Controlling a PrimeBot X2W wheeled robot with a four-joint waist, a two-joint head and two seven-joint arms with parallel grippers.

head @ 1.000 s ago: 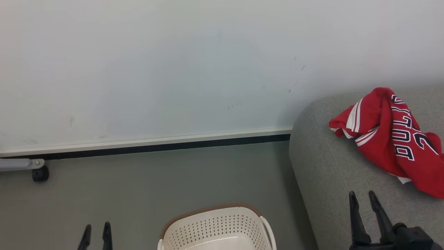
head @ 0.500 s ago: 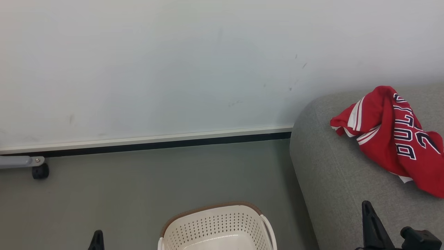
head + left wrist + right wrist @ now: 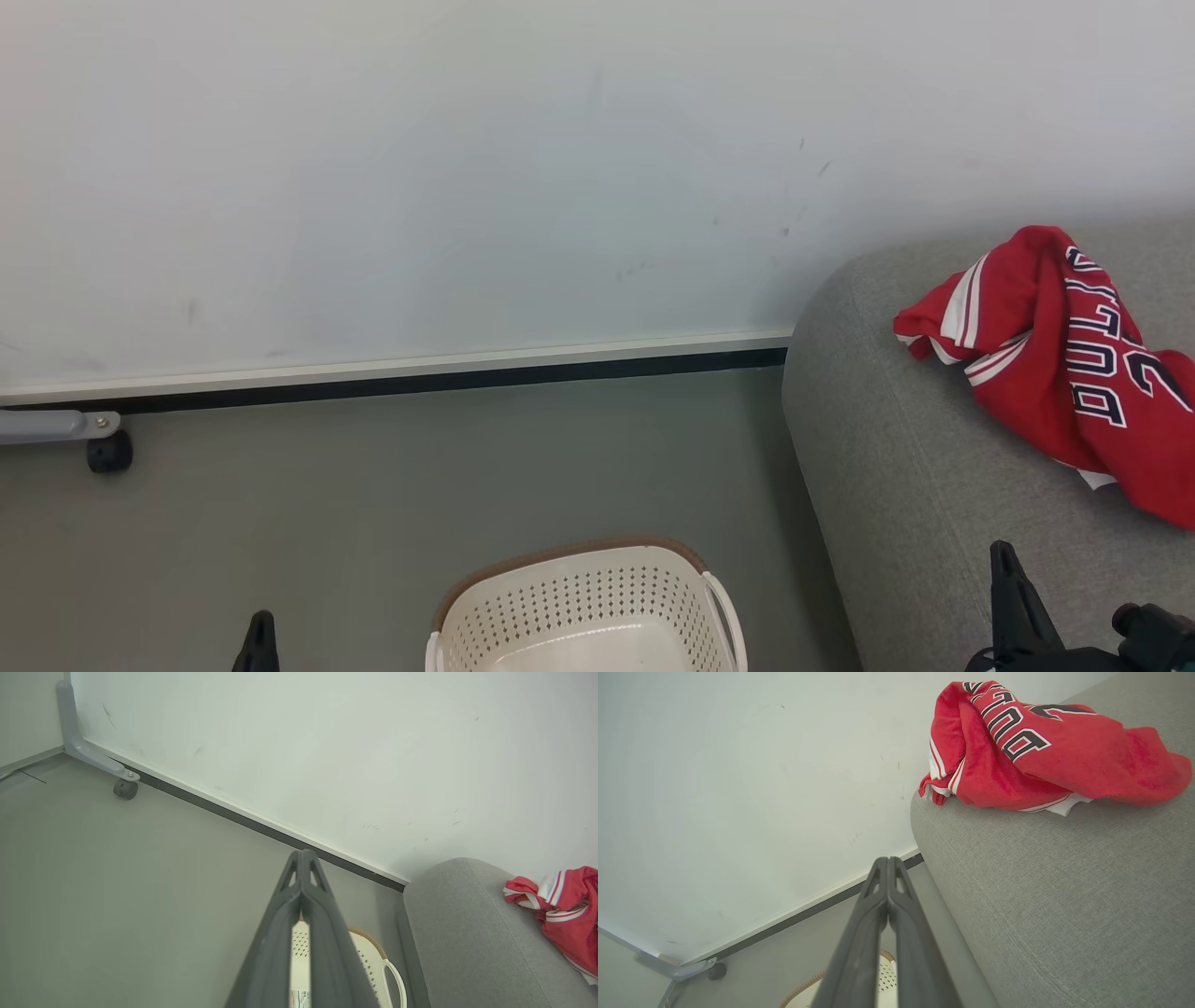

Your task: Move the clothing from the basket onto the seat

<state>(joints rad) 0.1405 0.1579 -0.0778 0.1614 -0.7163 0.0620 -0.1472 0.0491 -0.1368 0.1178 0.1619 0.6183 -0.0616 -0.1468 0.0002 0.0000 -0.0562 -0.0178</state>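
The red clothing (image 3: pixel 1074 373) with white stripes and dark lettering lies crumpled on the grey seat (image 3: pixel 896 485) at the right; it also shows as clothing (image 3: pixel 1041 746) on the seat (image 3: pixel 1041 896) and clothing (image 3: pixel 567 910). The cream basket (image 3: pixel 583 607) with a brown rim stands on the floor at the bottom centre, and what shows of its inside holds nothing. My left gripper (image 3: pixel 302 856) is shut with nothing in it, its tip (image 3: pixel 261 630) low at the left. My right gripper (image 3: pixel 888 863) is shut and holds nothing, its tip (image 3: pixel 1004 560) over the seat's front.
A white wall (image 3: pixel 467 187) with a dark baseboard runs behind the grey floor (image 3: pixel 373 485). A grey metal leg with a black caster (image 3: pixel 107 453) stands at the far left. The basket (image 3: pixel 373 966) sits close to the seat's rounded end.
Both grippers have closed and dropped lower in the head view. The whole picture has shifted slightly, so the camera moved. The clothing stays on the seat.
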